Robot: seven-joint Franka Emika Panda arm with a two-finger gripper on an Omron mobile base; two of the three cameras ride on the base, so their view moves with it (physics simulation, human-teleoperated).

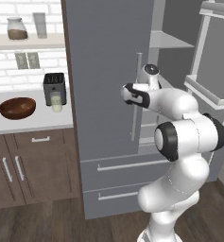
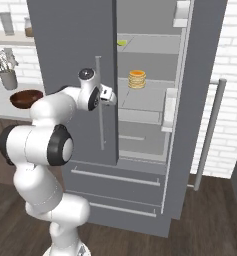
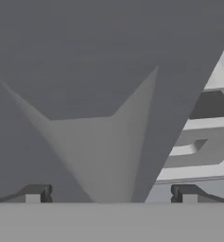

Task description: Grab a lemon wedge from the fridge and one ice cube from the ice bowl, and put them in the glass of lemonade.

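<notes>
The fridge (image 1: 104, 71) is tall and grey; its left door is closed and its right door (image 2: 195, 115) swings wide open. A small yellow-green lemon wedge (image 2: 121, 43) lies on an upper shelf inside. My gripper (image 2: 111, 97) hovers close to the left door's front, by its bar handle (image 1: 136, 94), open and holding nothing; its fingertips (image 3: 35, 194) stand far apart. On the counter to the left sit the dark wooden ice bowl (image 1: 17, 108) and the glass of lemonade (image 1: 56, 101). I cannot make out the ice cube in the bowl.
A black toaster (image 1: 54, 87) stands behind the glass. A jar (image 1: 17, 28) and a tall glass (image 1: 39, 24) rest on the wall shelf. A stack of flat golden food (image 2: 136, 79) occupies a middle fridge shelf. A grey utensil cup (image 2: 8, 79) stands behind the bowl.
</notes>
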